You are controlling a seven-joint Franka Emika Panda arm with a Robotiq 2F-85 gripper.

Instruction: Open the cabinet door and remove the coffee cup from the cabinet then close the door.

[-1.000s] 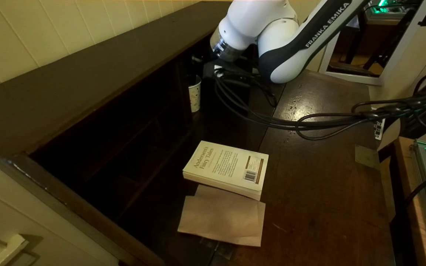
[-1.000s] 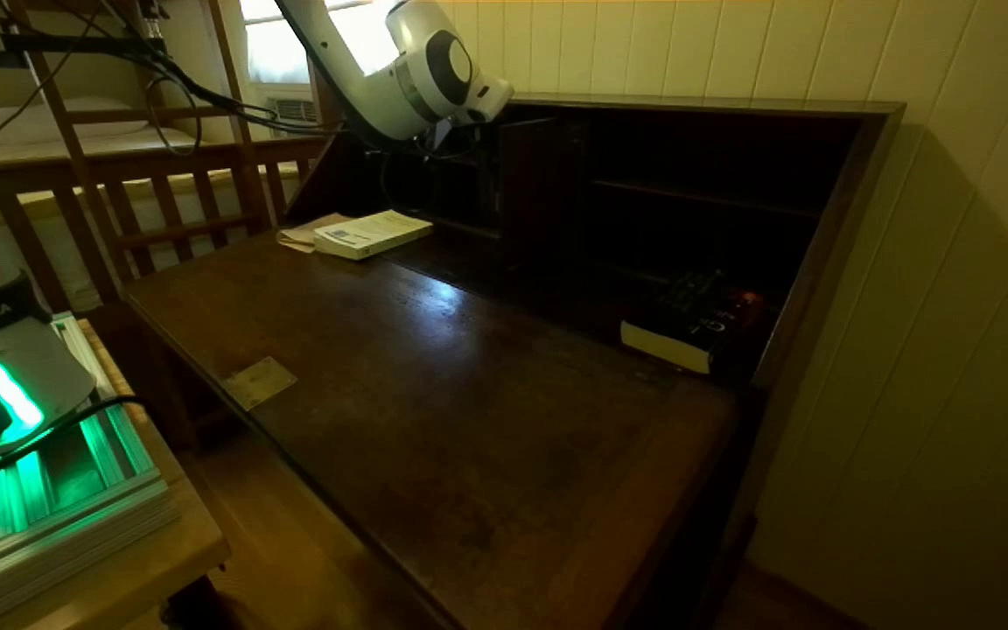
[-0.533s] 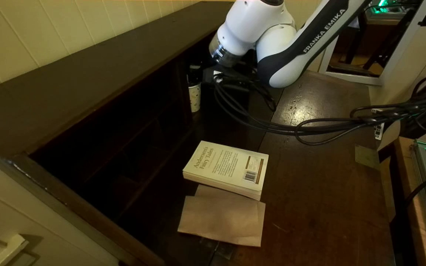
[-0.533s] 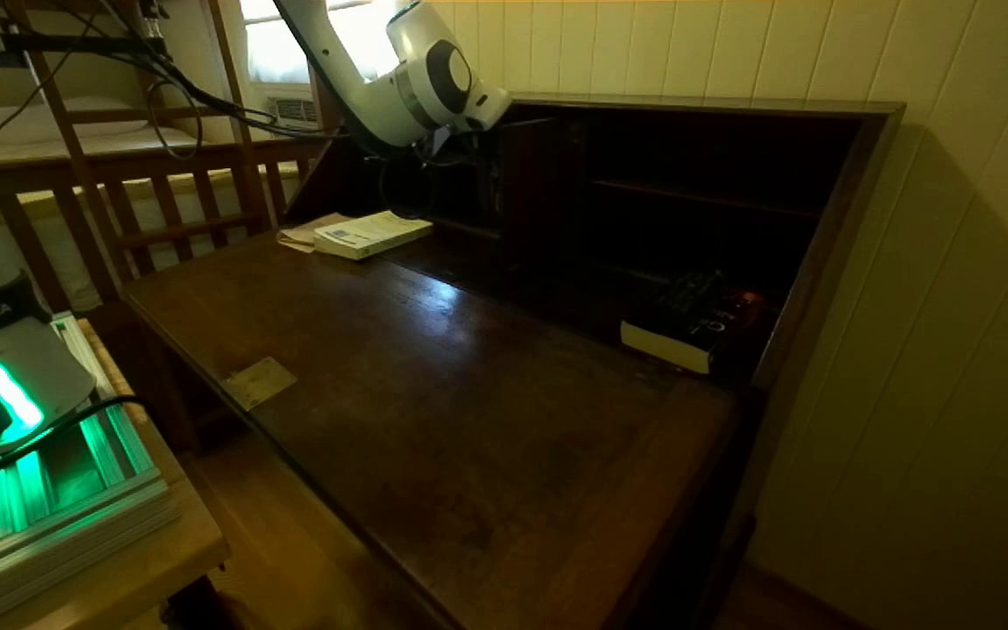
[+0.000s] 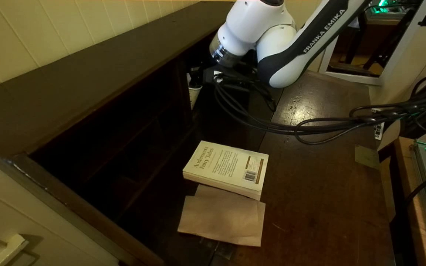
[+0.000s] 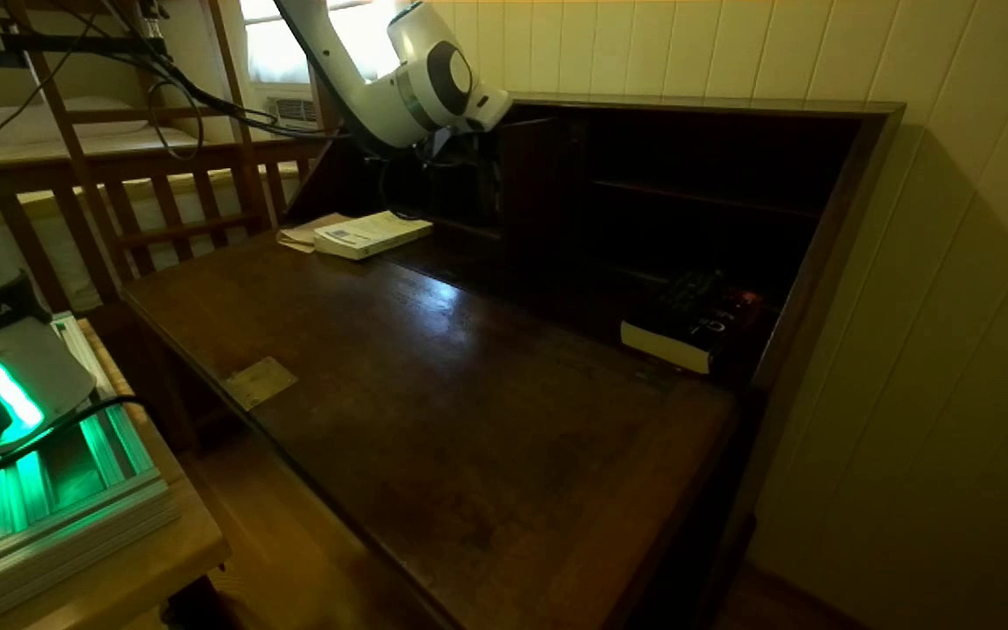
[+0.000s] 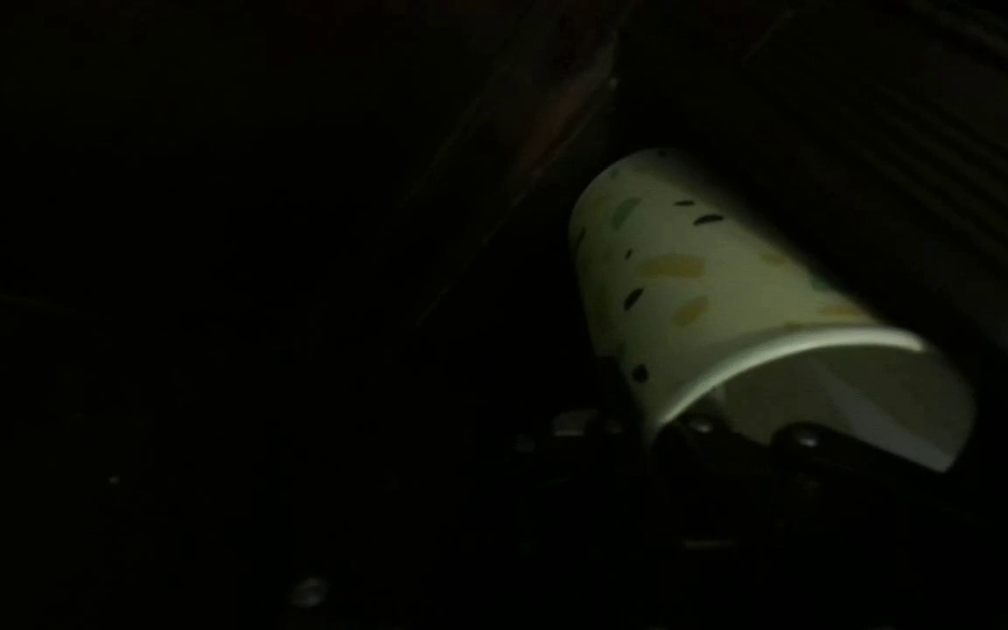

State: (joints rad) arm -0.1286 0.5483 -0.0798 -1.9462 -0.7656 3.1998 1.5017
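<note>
One cup (image 7: 714, 262) just below the pincer (image 7: 649, 427), tilted, in the cabinet (image 5: 98, 62), jaws closed tight on the cup's rim — thin wall nipped between them, door (image 6: 528, 188) standing open beside the pincer, white book (image 5: 226, 168) and brown paper (image 5: 222, 220) lying well apart from it

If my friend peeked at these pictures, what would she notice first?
Probably the big white robot arm, bent toward the dark cabinet. Next might be the bright green light near the left edge of an exterior view, or the pale fairy-tale book on the dark desk. In the wrist view, right of the middle, the speckled paper cup pops out of the blackness.
</note>
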